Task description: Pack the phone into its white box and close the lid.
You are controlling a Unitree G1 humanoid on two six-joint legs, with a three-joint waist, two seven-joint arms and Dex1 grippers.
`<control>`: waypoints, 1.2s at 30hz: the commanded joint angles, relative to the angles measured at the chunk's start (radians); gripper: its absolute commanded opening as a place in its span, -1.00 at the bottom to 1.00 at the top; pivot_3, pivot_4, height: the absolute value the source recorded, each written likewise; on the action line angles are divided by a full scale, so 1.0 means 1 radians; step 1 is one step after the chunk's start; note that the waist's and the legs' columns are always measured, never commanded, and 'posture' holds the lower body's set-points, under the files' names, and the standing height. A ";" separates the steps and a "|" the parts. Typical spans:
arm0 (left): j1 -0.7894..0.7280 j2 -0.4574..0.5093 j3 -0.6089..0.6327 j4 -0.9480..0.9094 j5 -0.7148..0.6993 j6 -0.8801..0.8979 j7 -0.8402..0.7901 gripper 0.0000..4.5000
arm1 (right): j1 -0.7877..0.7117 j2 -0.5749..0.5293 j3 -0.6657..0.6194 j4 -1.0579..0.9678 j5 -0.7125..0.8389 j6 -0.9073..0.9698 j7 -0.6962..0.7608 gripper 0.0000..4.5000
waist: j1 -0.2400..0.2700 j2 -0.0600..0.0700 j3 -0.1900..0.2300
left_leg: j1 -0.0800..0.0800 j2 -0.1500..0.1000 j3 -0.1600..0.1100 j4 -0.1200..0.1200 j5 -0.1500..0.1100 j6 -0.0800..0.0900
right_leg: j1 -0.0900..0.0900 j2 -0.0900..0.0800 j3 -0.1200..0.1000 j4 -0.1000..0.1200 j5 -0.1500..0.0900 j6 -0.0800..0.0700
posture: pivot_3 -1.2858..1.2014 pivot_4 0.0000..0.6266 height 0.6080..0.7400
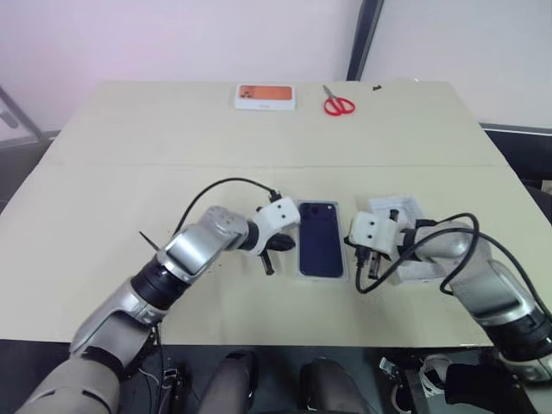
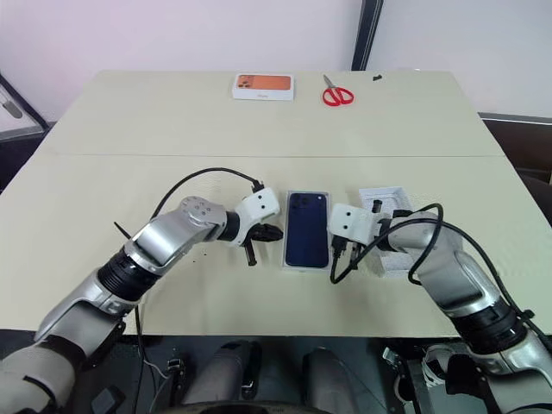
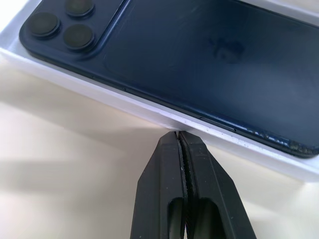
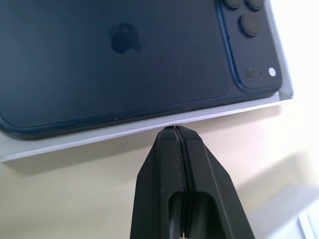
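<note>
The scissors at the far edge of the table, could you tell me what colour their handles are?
Red handles on the scissors, clearest in the right eye view.

Looks like a lab or test room: a broad, plain beige counter (image 2: 129,129) set against bare pale walls (image 2: 172,34), a dark upright post (image 2: 369,34) at the far side. Far along the counter lie red-handled scissors (image 2: 337,94) and a small white box with an orange picture (image 2: 263,85), nothing homely around.

Silver arms with black joints, looping black cables, white wrist housings, black fingers.
</note>
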 commanded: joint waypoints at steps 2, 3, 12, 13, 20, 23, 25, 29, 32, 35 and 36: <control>0.002 -0.069 -0.013 -0.063 -0.012 -0.005 -0.032 -0.96 | 0.029 -0.026 -0.039 -0.083 0.041 0.006 0.021 -1.00 | -0.003 0.000 0.000 | 0.000 0.000 0.000 0.001 0.000 0.000 | 0.000 0.000 0.000 0.000 0.000 0.000 | 0.03 -0.52 1.00; 0.002 -0.076 -0.013 -0.062 -0.009 -0.004 -0.033 -0.96 | 0.034 -0.030 -0.044 -0.085 0.040 0.008 0.020 -1.00 | -0.003 0.000 0.000 | 0.000 0.000 0.000 0.001 0.000 0.000 | 0.000 0.000 0.000 0.000 0.000 0.000 | 0.03 -0.52 1.00; 0.009 -0.087 0.008 -0.037 0.023 -0.001 -0.031 -0.96 | 0.044 -0.054 -0.053 -0.084 0.033 0.013 0.023 -1.00 | -0.002 0.000 0.000 | -0.001 0.000 0.000 0.001 0.000 0.000 | 0.000 0.000 0.000 0.001 0.000 0.000 | 0.03 -0.52 1.00; 0.010 -0.085 0.012 -0.031 0.028 -0.002 -0.028 -0.96 | 0.047 -0.057 -0.052 -0.087 0.035 0.013 0.027 -1.00 | -0.002 0.000 0.000 | -0.001 0.000 0.000 0.002 0.000 0.000 | 0.000 0.000 0.000 0.001 0.000 0.000 | 0.03 -0.52 1.00; 0.011 -0.096 0.043 0.004 0.044 0.003 0.006 -0.96 | 0.044 -0.061 -0.045 -0.078 0.034 0.009 0.027 -1.00 | -0.003 0.000 0.000 | -0.001 0.000 0.000 0.002 0.000 0.000 | 0.000 0.000 0.000 0.001 0.000 0.000 | 0.03 -0.52 1.00; 0.013 -0.098 0.050 0.007 0.049 0.008 0.009 -0.96 | 0.041 -0.068 -0.045 -0.067 0.027 0.001 0.026 -1.00 | -0.003 0.000 0.000 | -0.001 0.000 0.000 0.002 0.000 0.000 | 0.000 0.000 0.000 0.001 0.000 0.000 | 0.03 -0.52 1.00; 0.017 -0.092 0.054 -0.004 0.048 0.009 0.004 -0.96 | 0.042 -0.079 -0.052 -0.058 0.020 -0.009 0.023 -1.00 | -0.003 0.000 0.000 | -0.001 0.000 0.000 0.002 0.000 0.000 | 0.000 0.000 0.000 0.001 0.000 0.000 | 0.03 -0.52 1.00; 0.024 -0.088 0.126 -0.021 0.025 0.002 0.022 -0.99 | 0.026 -0.088 -0.112 -0.054 0.082 0.043 0.051 -0.89 | -0.003 0.000 0.000 | -0.001 0.000 0.000 0.002 0.000 0.000 | 0.000 0.000 0.000 0.001 0.000 0.000 | 0.03 -0.52 1.00; 0.037 -0.109 0.268 -0.047 -0.026 -0.033 0.061 -1.00 | 0.000 -0.081 -0.206 -0.071 0.187 0.137 0.072 -0.40 | -0.003 0.000 0.000 | -0.001 0.000 0.000 0.003 0.000 0.000 | -0.001 0.000 0.000 0.002 0.000 0.000 | 0.03 -0.52 1.00; 0.056 -0.102 0.381 -0.079 -0.066 -0.057 0.078 -1.00 | -0.039 -0.062 -0.272 -0.073 0.248 0.319 0.026 0.26 | -0.004 0.000 0.000 | -0.001 0.000 0.000 0.003 0.000 0.000 | -0.001 0.000 0.000 0.002 0.000 0.000 | 0.03 -0.52 1.00; 0.064 -0.094 0.405 -0.087 -0.071 -0.071 0.076 -1.00 | -0.050 -0.061 -0.281 -0.068 0.263 0.382 0.013 0.26 | -0.004 0.001 0.000 | -0.001 0.000 0.000 0.003 0.000 0.000 | -0.001 0.000 0.000 0.002 0.000 0.000 | 0.03 -0.52 1.00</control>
